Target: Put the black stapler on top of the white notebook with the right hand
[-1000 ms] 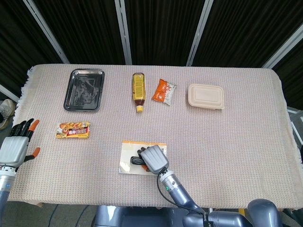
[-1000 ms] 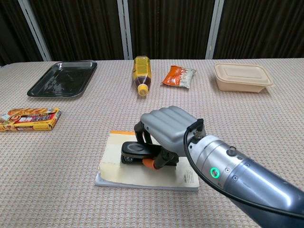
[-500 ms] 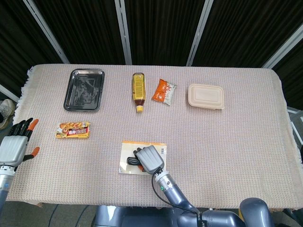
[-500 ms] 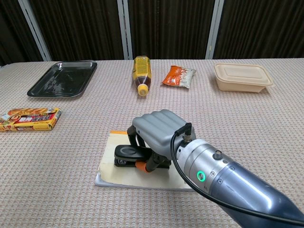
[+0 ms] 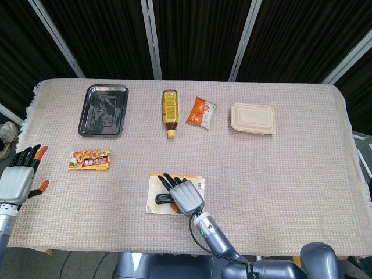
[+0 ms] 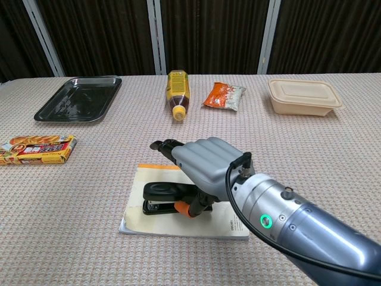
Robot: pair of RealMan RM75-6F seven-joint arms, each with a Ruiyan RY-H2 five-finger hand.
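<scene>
1. Dark curtain panels with pale slanted bars close off the far side, and a beige woven cloth covers the tabletop (image 5: 279, 174).
2. On the near middle of the cloth lies the white notebook (image 6: 152, 220), flat, with an orange strip along its far edge.
3. Lying across the notebook's middle is the black stapler (image 6: 164, 196), long axis running left to right.
4. Over the stapler's right end hovers the right hand (image 6: 205, 164), its fingers (image 6: 166, 145) stretched out and spread toward the far left, holding nothing. An orange-tipped thumb sits low beside the stapler; whether it touches is unclear.
5. At the near left edge, off the cloth, the left hand (image 5: 20, 177) is held with fingers apart and nothing in it.
6. Along the far side, from left to right: a black tray (image 5: 104, 110), a yellow bottle (image 5: 169, 112) lying down, an orange snack packet (image 5: 201, 112), and a lidded beige food box (image 5: 253, 118).
7. Near the left edge rests a flat red-and-yellow snack box (image 5: 89, 159), well apart from the notebook.
</scene>
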